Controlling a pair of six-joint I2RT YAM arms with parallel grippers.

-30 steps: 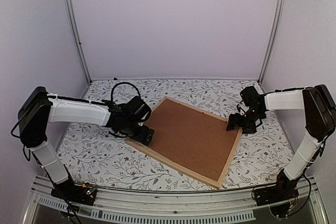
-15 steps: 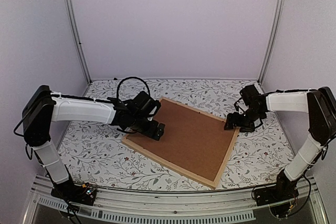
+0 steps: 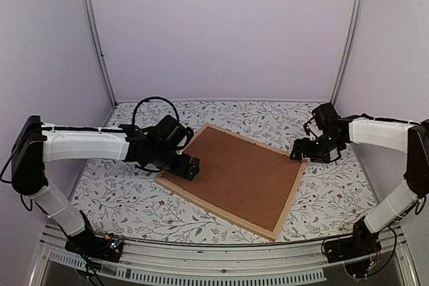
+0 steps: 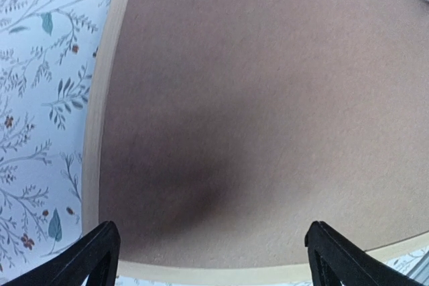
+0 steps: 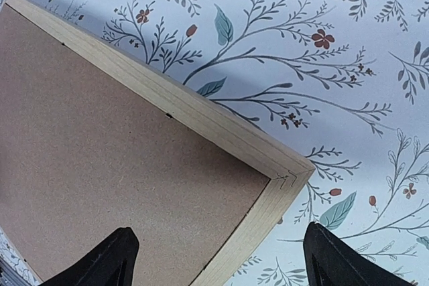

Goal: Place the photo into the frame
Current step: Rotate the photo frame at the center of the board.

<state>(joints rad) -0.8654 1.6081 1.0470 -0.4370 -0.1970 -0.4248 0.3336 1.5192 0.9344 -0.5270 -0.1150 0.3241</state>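
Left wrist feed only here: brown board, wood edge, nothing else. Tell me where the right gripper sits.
Observer: The right gripper hangs open at the frame's right-hand corner.
Operator: Report whether the photo lies anywhere on the table.
Observer: No photo shows in any view; the top view has only bare floral table around the frame.
Operator: Say how the frame lies.
Observer: Skewed, with one corner pointing toward the arms' bases.

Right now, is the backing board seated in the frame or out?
In: the brown backing board fills the frame, wood bars around every visible edge.
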